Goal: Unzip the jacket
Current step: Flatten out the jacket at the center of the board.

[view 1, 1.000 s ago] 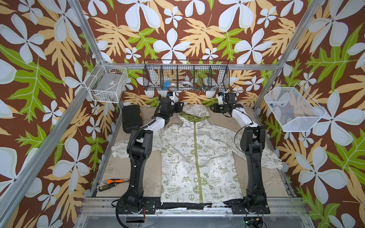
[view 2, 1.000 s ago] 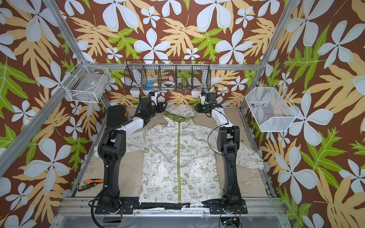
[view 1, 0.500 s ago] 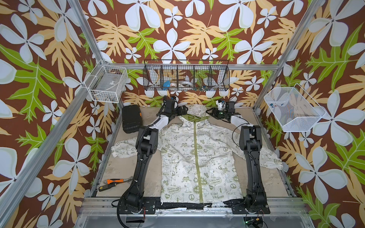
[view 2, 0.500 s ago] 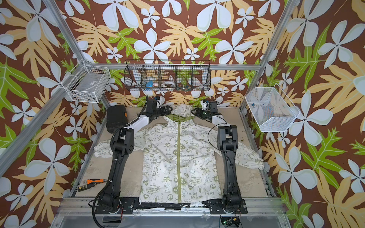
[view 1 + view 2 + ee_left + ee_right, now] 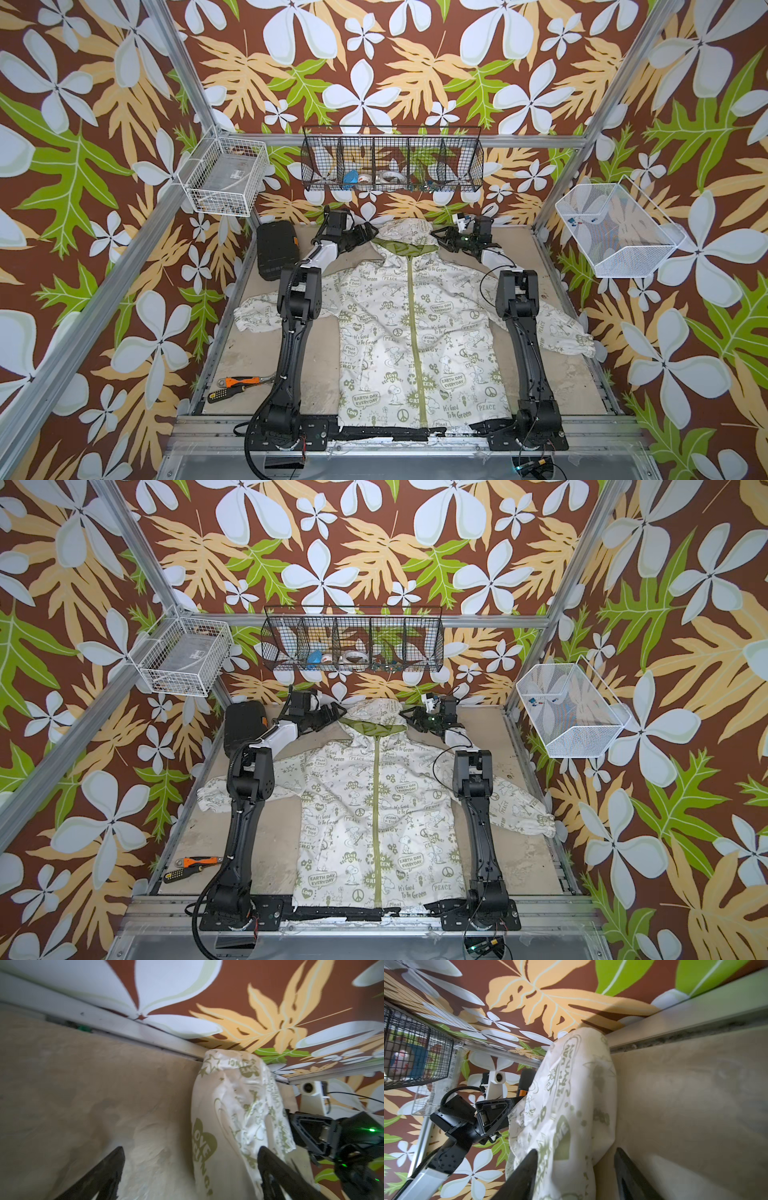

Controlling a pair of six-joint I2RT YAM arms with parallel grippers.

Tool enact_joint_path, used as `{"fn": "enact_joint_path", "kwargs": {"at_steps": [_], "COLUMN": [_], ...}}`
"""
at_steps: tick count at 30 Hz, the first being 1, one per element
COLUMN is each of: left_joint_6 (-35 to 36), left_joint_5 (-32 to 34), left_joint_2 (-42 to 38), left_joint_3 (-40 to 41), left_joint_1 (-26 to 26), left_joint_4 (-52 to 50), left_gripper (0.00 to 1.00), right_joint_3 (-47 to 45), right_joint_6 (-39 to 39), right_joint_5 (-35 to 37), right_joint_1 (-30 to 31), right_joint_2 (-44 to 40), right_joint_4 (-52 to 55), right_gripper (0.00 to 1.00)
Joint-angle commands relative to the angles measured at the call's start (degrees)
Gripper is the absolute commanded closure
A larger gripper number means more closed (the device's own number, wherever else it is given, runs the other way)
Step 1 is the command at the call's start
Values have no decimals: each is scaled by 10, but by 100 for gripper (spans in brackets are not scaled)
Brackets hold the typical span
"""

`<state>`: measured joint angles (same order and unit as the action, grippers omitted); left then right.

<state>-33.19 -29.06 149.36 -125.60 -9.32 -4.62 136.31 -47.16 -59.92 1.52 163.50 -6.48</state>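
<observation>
Jacket lies flat and front up on the tan table in both top views. Its hem is at the near edge btwn the two arm bases, the sleeves are spread out to each side, and the hood is at the far end by the back wall. The olive zipper runs closed from hem to collar, and green lining shows in the hood opening.

Low at the hood's left side sits the left gripper, and at its right side the right gripper, so the hood is btwn them. In the left wrist view the left gripper has its fingers spread wide, w/ bare table and the hood's edge btwn them and nothing pinched. In the right wrist view the right gripper straddles a bunched fold of hood fabric, fingers apart. A strip of table shows btwn the cloth and one finger, so it looks released rather than clamped.

Elsewhere:
- A black case sits at the table's far left.
- An orange-handled tool and a screwdriver lie near the front left.
- A black wire basket hangs on the back wall.
- A white wire basket hangs on the left frame and a white mesh basket on the right
</observation>
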Motion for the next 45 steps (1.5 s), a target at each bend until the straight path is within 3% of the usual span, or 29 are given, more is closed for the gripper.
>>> {"fn": "enact_joint_path", "kwargs": {"at_steps": [1, 4, 8, 10, 13, 16, 20, 28, 32, 34, 35, 38, 42, 45], "left_joint_6": [-57, -84, -88, -99, -118, -102, -11, 132, 124, 112, 105, 93, 109, 144], "left_joint_5": [-103, -129, -110, -111, -118, -111, -71, 30, 101, 115, 114, 124, 156, 183], "left_joint_2": [45, 78, 86, 89, 83, 60, -5, -148, -162, -125, -98, -34, -56, -111], "left_joint_3": [-44, -65, -59, -61, -59, -60, -33, 89, 119, 69, 36, -37, 35, 116], "left_joint_1": [-1, -6, -20, -23, -27, -33, -42, -55, -55, -56, -56, -56, -55, -56], "left_joint_4": [-5, -9, -3, 15, 60, 87, 87, 98, 117, 74, 48, -20, -12, 17], "left_gripper": [0, 0, 5, 12, 30, 55, 75, 82, 75, 42, 31, 16, 10, 8], "right_joint_3": [21, 39, 44, 46, 53, 60, 66, 56, 53, 54, 55, 66, 41, -4], "right_joint_6": [-25, -41, -51, -51, -44, -14, 71, 207, 221, 205, 193, 158, 160, 191], "right_joint_5": [-16, -16, -11, -14, -20, -10, 31, 120, 183, 200, 206, 200, 191, 206], "right_joint_1": [6, 10, 11, 11, 13, 13, 13, 13, 11, 8, 6, -6, -18, -24], "right_joint_2": [18, 31, 35, 33, 23, -1, -54, -133, -124, -104, -90, -53, -57, -97], "right_joint_4": [-9, -11, -10, -6, 5, 35, 107, 203, 214, 210, 207, 220, 248, 265], "right_gripper": [41, 50, 71, 83, 100, 100, 100, 100, 100, 88, 83, 69, 49, 41]}}
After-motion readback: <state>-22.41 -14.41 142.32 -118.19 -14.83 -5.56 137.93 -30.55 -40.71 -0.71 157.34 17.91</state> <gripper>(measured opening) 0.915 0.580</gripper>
